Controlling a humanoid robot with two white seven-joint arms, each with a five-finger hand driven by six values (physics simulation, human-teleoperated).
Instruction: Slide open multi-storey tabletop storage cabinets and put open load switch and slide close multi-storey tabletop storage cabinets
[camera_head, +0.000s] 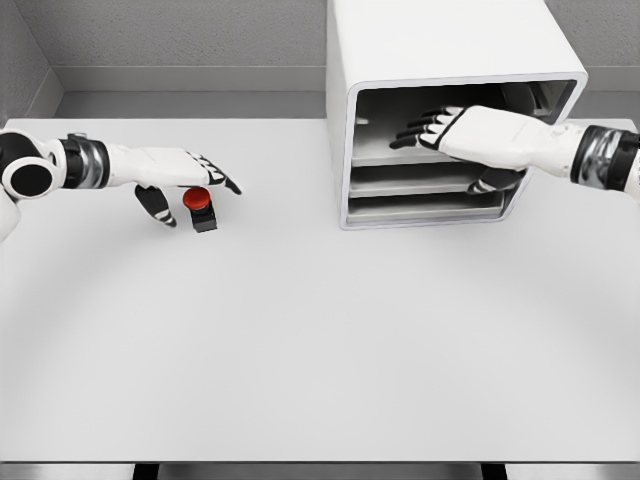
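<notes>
I am looking across the white surface, where the red-capped load switch is sitting at the far left, directly under my left hand, whose fingers are hovering outstretched around it, with the thumb beside it, without gripping. My right hand is reaching into the top tier of the white multi-storey storage cabinet at the back right, fingers spread flat and holding nothing.

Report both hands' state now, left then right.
Left hand: open, fingers over the red load switch, not gripping.
Right hand: open, fingers extended into the storage cabinet, holding nothing.
</notes>
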